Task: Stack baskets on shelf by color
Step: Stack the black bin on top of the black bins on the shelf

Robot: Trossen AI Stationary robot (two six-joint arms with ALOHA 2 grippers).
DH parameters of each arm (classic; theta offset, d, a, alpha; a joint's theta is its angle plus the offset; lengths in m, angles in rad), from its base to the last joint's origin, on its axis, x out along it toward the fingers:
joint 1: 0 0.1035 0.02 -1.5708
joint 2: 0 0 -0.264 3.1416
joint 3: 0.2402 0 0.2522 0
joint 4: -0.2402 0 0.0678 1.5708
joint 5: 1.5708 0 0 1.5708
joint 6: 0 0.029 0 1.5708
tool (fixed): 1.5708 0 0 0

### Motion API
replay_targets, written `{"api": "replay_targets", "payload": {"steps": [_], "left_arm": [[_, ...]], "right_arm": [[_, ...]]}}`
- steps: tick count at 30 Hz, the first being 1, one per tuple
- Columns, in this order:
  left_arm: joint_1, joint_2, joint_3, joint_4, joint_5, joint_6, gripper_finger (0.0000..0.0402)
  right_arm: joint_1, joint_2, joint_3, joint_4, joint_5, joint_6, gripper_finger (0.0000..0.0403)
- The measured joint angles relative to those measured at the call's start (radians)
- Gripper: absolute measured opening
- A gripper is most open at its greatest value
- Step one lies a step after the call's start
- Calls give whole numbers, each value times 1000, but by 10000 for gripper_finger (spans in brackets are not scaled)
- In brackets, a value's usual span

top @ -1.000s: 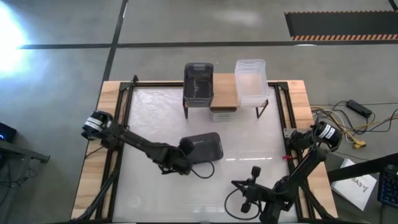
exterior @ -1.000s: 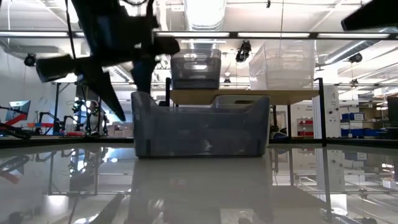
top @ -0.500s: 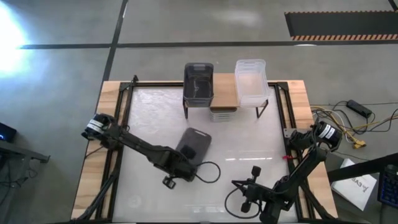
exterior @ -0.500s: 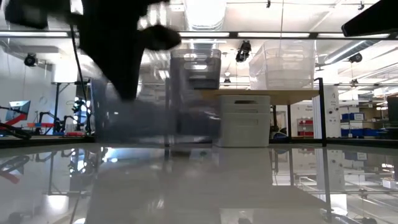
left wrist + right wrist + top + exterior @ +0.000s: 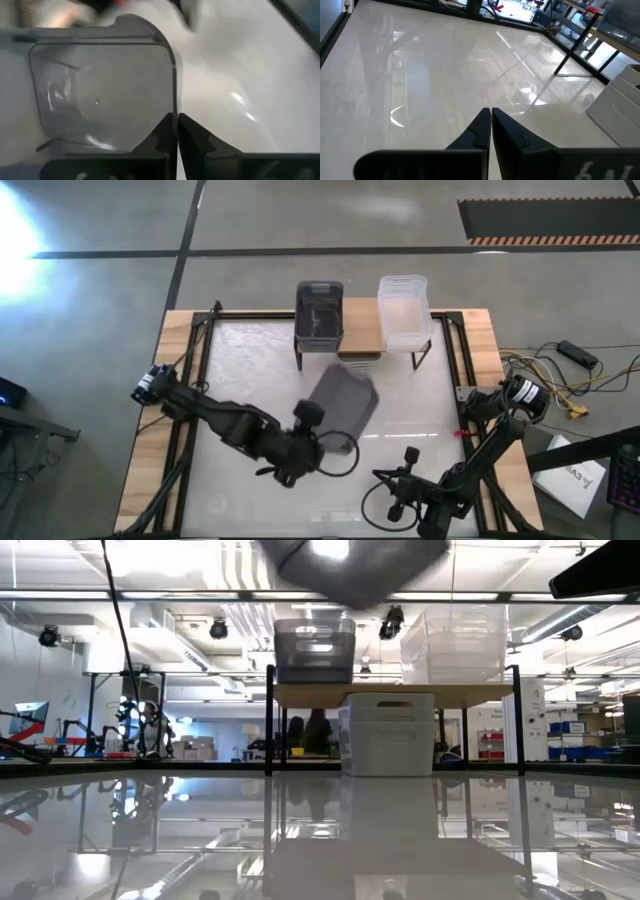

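My left gripper (image 5: 326, 440) is shut on a dark grey basket (image 5: 340, 400), held well above the table's middle; the low view shows the basket's underside at the top of the picture (image 5: 350, 562). The shelf (image 5: 362, 332) stands at the table's far edge. A second dark grey basket (image 5: 320, 310) sits on its left end and a clear basket (image 5: 404, 310) on its right end. A light grey basket (image 5: 390, 735) stands on the table under the shelf. My right gripper (image 5: 400, 472) is shut and empty near the table's front right. My left gripper (image 5: 176, 116) pinches the dark grey basket's wall at its rim (image 5: 174, 95), next to a rounded corner, one finger inside the basket and one outside. It comes from the near left side. The basket is lifted clear of the table and tilted.
The glossy white tabletop (image 5: 420, 410) lies open between the shelf and the arms. Black frame rails run along the table's left (image 5: 190, 380) and right (image 5: 460, 370) sides. The shelf's thin black legs (image 5: 270, 720) stand on the far part of the table.
My left gripper has lifted the dark grey basket off the table, clear and high, almost out of the low view. The arm has swung toward the near edge and then the right, turning the basket about and carrying it a little toward the shelf.
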Motion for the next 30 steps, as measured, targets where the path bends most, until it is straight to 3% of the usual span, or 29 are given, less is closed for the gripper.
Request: {"api": "replay_targets", "payload": {"steps": [5, 11, 16, 20, 30], "left_arm": [[86, -1, 182, -49, -174, 71, 0], [318, -2, 307, -48, -181, 159, 0], [557, -2, 300, -63, -53, 184, 0], [671, 2, 292, -97, 40, 184, 0], [727, 14, 287, -190, 168, 210, 0]], "right_arm": [[0, 0, 0, 0, 0, 1, 9], [0, 0, 0, 0, 0, 4, 9], [0, 0, 0, 2, 0, 25, 9], [0, 0, 0, 7, 0, 40, 9], [0, 1, -1, 17, 1, 61, 9]]}}
